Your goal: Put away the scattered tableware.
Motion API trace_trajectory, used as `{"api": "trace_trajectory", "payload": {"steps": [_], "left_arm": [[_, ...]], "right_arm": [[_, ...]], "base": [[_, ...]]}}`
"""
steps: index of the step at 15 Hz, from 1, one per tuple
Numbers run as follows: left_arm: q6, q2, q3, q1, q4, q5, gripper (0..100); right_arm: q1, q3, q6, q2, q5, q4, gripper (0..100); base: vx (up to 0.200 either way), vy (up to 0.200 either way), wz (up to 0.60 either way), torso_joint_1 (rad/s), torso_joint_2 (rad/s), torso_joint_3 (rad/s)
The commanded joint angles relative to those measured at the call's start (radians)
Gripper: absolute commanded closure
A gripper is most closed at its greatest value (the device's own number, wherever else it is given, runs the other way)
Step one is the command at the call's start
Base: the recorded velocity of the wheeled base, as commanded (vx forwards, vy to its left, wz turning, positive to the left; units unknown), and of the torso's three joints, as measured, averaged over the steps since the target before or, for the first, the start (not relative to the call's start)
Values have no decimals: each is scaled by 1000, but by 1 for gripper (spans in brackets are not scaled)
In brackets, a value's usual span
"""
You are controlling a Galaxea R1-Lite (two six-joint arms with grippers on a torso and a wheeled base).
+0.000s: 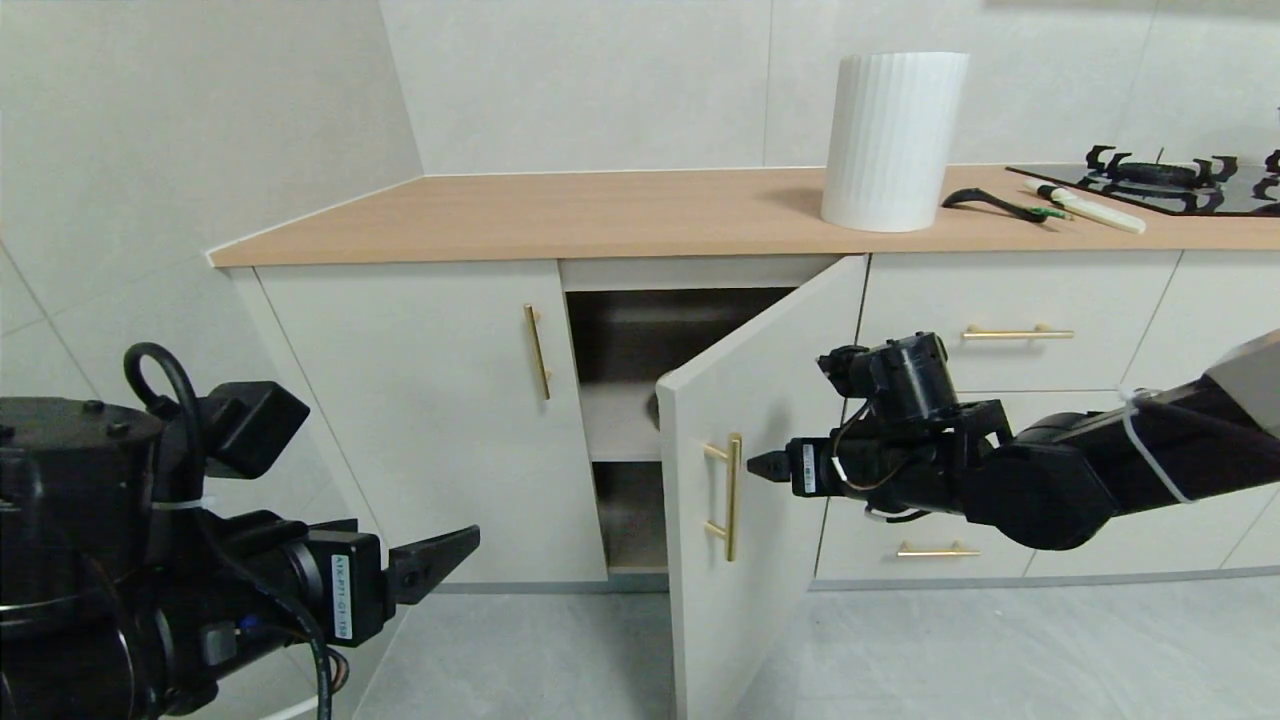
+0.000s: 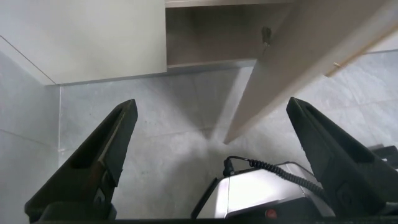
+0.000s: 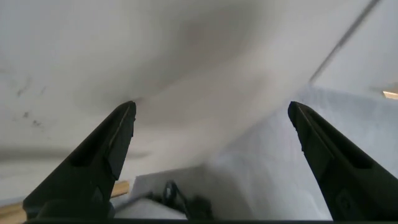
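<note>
Flagging for you: utensils (image 1: 1040,211) lie at counter's (image 1: 600,215) right end, between canister (image 1: 890,140) and hob (image 1: 1160,190). Swung-out cabinet door (image 1: 770,400) fronts your right gripper (image 1: 765,466), fingers apart, just beside its handle (image 1: 732,497). Left gripper (image 1: 440,560) also spread.

Two utensils lie flat on the wooden counter (image 1: 600,215), at the far right, just beside the hob (image 1: 1200,195). The black utensil (image 1: 985,204) has a curved end, which lies near the white ribbed holder (image 1: 893,140). The cream-handled utensil (image 1: 1095,212) lies just to the right; a small green part shows where they meet. The holder stands upright, left of both.
</note>
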Motion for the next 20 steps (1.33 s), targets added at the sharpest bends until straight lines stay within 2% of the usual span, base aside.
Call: {"api": "trace_trajectory", "payload": {"steps": [1, 3, 6, 9, 13, 17, 20], "left_arm": [[0, 2, 0, 0, 0, 0, 0], [3, 3, 0, 0, 0, 0, 0], [1, 13, -2, 5, 0, 0, 0], [1, 14, -2, 5, 0, 0, 0], [1, 13, -2, 5, 0, 0, 0], [3, 13, 0, 3, 0, 0, 0], [1, 13, 0, 5, 0, 0, 0]], "right_arm": [[-2, -3, 1, 45, -3, -33, 0], [-1, -11, 3, 66, -6, -62, 0], [-1, -19, 47, 128, -21, -188, 0], [-1, -25, 55, 140, -22, -200, 0], [1, -53, 96, 154, -27, -202, 0], [2, -201, 208, 258, -162, -202, 0], [2, -281, 261, 313, -227, -200, 0]], "base": [[0, 0, 0, 0, 0, 0], [0, 0, 0, 0, 0, 0], [67, 0, 0, -1, -2, 2], [200, 0, 0, -2, 1, 4], [0, 0, 0, 0, 0, 0], [0, 0, 0, 0, 0, 0], [0, 0, 0, 0, 0, 0]]}}
